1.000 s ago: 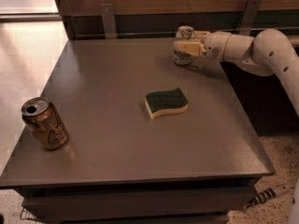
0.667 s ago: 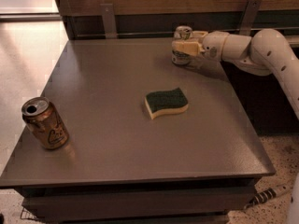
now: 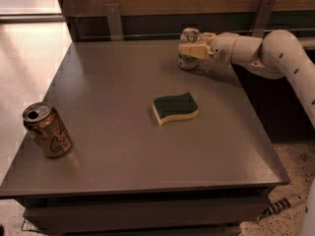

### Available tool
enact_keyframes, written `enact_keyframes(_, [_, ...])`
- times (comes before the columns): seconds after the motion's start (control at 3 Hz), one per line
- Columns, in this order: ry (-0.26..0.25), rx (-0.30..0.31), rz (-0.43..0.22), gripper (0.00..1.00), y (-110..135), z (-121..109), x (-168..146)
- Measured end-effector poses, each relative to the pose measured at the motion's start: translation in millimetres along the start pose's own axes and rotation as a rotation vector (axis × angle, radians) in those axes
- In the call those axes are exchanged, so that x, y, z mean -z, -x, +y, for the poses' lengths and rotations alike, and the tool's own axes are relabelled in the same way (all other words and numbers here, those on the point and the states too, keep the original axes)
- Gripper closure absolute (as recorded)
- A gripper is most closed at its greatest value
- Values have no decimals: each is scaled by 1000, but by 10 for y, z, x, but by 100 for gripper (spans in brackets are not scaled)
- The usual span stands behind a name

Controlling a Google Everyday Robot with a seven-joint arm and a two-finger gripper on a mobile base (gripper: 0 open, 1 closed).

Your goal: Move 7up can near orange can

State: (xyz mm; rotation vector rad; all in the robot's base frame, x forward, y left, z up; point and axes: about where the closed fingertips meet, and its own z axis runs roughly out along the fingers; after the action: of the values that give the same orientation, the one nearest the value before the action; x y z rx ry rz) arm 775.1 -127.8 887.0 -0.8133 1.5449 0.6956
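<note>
The 7up can (image 3: 187,61), silver-white with green markings, stands upright at the back right of the grey table (image 3: 113,132). My gripper (image 3: 191,47) reaches in from the right and is shut on the 7up can, with one cream finger (image 3: 193,51) across its front. The orange can (image 3: 48,130), copper-gold with a pale logo patch and an open silver top, stands upright at the table's front left corner, far from the gripper.
A green and yellow sponge (image 3: 174,108) lies near the middle of the table, between the two cans. A dark wall with metal brackets (image 3: 114,19) runs behind the table. A cable (image 3: 283,206) lies on the floor at the right front.
My gripper and the 7up can have shifted slightly to the left along the back of the table. The orange can and the sponge have not moved.
</note>
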Motion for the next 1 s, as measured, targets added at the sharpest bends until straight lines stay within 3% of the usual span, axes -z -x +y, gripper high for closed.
enact_keyframes(0.33, [-5, 5, 9, 100, 39, 23, -1])
enact_keyframes(0.67, [-23, 32, 2, 100, 287, 194, 183])
enact_keyframes(1.0, [16, 54, -13, 100, 604, 698, 454])
